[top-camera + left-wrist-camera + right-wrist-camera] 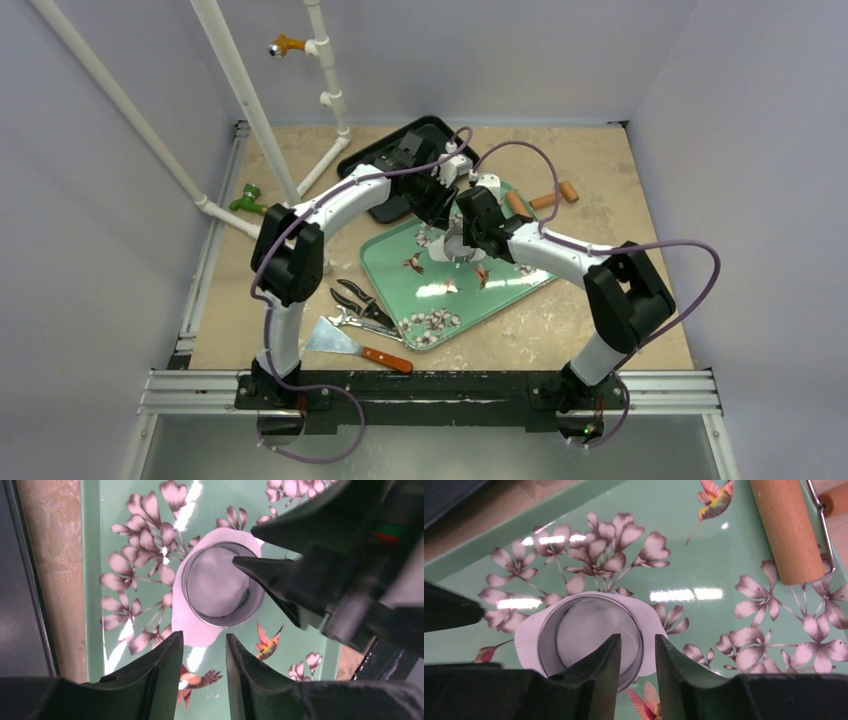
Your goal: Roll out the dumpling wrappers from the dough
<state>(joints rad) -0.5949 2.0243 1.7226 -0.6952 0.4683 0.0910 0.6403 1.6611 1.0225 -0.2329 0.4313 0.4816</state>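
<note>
A flat white sheet of dough (194, 630) lies on the green flowered tray (515, 288). A shiny metal ring cutter (220, 621) stands on it, and the round of dough inside the ring (584, 630) is one dumpling wrapper in size. My right gripper (637, 647) is open: one finger (606, 667) hangs inside the ring, the other outside, with the thin wall loose in the gap. My left gripper (204, 645) is open and empty, just off the dough's near edge, opposite the right fingers (280, 580).
A wooden rolling pin (786, 530) lies on the tray's far right corner. A black tray (400, 150) sits behind the left arm. Pliers (355, 305) and a scraper with a wooden handle (352, 346) lie left of the green tray. White pipes (250, 100) stand at the back left.
</note>
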